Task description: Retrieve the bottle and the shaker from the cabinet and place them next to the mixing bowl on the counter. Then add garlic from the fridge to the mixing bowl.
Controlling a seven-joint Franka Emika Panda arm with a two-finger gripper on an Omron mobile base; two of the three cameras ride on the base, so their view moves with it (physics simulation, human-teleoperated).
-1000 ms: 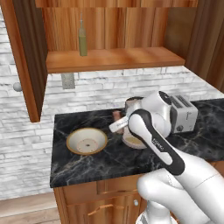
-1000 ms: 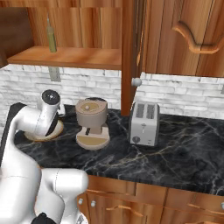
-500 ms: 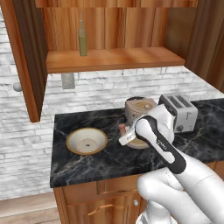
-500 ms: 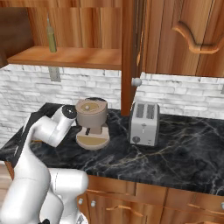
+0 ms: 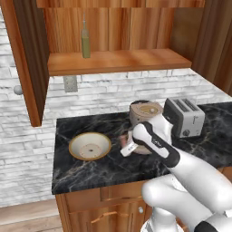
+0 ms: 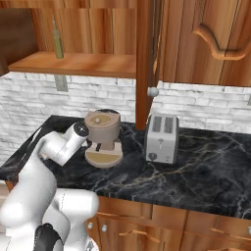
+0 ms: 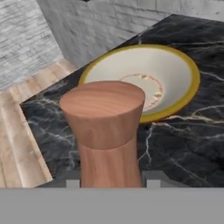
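Observation:
My gripper [image 7: 109, 183] is shut on the wooden shaker [image 7: 105, 131], which stands upright between the fingers. In the left base view the gripper [image 5: 126, 146] holds the shaker [image 5: 123, 138] low over the black counter, just right of the mixing bowl [image 5: 89, 146]. The hand view shows the yellow-rimmed, cream bowl [image 7: 175, 74] close behind the shaker. The green bottle [image 5: 85, 41] stands upright on the open cabinet's wooden shelf, up and left of the arm; the right base view has the bottle [image 6: 58, 43] at its top left. Garlic and fridge are out of view.
A brown coffee machine [image 5: 144, 116] [image 6: 103, 137] stands just behind the hand, and a silver toaster [image 5: 183, 117] [image 6: 162, 138] to its right. The open cabinet door [image 5: 27, 63] hangs at the left. The counter's front edge [image 7: 39, 127] drops to a wooden floor.
The arm has carried the shaker down and forward, toward the coffee machine, to a spot low beside the bowl. The grip stays shut on it.

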